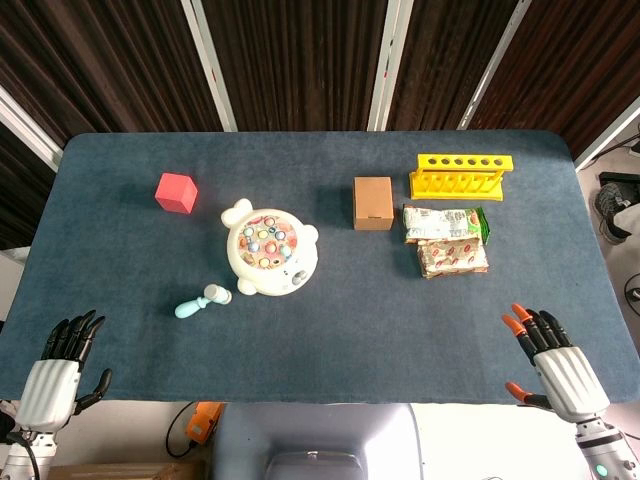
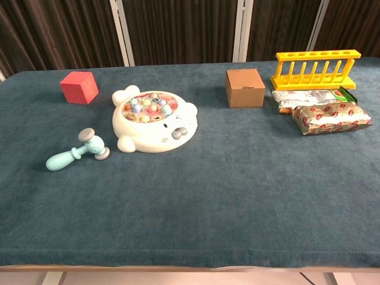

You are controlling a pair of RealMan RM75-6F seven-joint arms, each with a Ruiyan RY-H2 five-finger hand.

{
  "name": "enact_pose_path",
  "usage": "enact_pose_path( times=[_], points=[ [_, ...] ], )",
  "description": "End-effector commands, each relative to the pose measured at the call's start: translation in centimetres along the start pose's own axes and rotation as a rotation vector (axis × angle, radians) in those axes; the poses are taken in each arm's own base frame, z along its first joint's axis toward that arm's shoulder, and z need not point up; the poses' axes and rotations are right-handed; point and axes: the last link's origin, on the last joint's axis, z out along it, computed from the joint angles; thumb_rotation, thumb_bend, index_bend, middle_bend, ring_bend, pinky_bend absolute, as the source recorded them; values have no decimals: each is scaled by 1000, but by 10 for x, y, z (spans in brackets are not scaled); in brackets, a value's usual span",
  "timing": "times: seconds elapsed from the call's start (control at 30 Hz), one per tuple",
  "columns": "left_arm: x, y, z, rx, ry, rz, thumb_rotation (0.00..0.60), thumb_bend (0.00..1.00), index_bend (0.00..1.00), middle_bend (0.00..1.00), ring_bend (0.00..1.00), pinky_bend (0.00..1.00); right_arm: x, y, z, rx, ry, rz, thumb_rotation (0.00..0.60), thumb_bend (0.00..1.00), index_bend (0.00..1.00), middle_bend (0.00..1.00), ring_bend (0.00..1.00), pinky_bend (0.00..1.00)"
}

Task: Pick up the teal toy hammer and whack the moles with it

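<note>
Clearly light, rigid plastic, the teal toy hammer (image 2: pixel 76 152) lies on the table (image 1: pixel 400 330) just left of the white mole game (image 2: pixel 153 122), handle pointing outward; its slim handle looks the best place to grasp. One hammer, one game, several coloured moles (image 2: pixel 148 106). Left hand (image 1: pixel 62 370) and right hand (image 1: pixel 555 362) hover above the near edge, fingers extended, holding nothing.
</note>
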Motion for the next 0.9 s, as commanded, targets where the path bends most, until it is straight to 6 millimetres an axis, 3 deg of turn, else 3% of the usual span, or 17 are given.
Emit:
enact_pose_path(
  times=[0.03, 0.13, 0.33, 0.67, 0.9],
  points=[
    [-2, 0, 2, -1, -11, -8, 600, 388, 0, 0, 0, 12, 0, 0, 0, 2, -1, 1, 600, 309, 0, 0, 0, 0],
    [-12, 2, 12, 4, -54, -56, 600, 376, 0, 0, 0, 37, 0, -1, -2, 6, -4, 2, 600, 309, 0, 0, 0, 0],
    [-46, 16, 54, 31, -155, -200, 600, 358, 0, 0, 0, 72, -2, -3, -1, 15, -12, 3, 600, 309, 0, 0, 0, 0],
    [-85, 60, 108, 67, -141, -185, 600, 345, 20, 51, 7, 84, -2, -4, 2, 22, -16, 12, 600, 309, 0, 0, 0, 0],
    [-103, 84, 137, 93, -153, -277, 600, 345, 98, 127, 85, 90, 1, -2, 1, 23, -12, 21, 600, 309, 0, 0, 0, 0]
  ],
)
